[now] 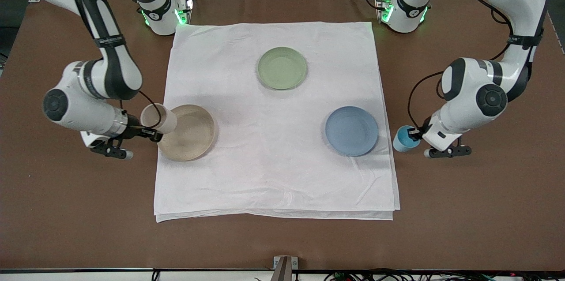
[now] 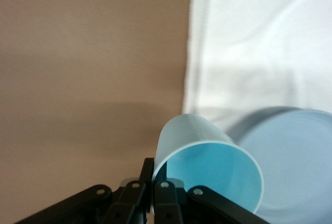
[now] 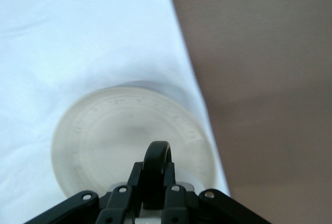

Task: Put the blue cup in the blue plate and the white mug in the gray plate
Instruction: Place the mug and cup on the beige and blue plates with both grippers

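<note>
My left gripper [image 1: 416,133] is shut on the rim of the light-blue cup [image 1: 404,139]. It holds the cup tilted over the brown table, just off the cloth's edge and beside the blue plate [image 1: 352,130]. The left wrist view shows the cup [image 2: 207,164] with one finger inside its rim, the gripper [image 2: 154,171] and the plate [image 2: 298,172]. My right gripper [image 1: 148,131] is shut on the white mug's black handle [image 3: 155,156]. The mug [image 1: 159,118] is tilted over the edge of the gray plate [image 1: 189,133], which also shows in the right wrist view [image 3: 98,141].
A white cloth [image 1: 273,170] covers the middle of the brown table [image 1: 66,210]. A green plate [image 1: 282,68] lies on it nearer the arm bases. Both arm bases stand along the table's edge farthest from the camera.
</note>
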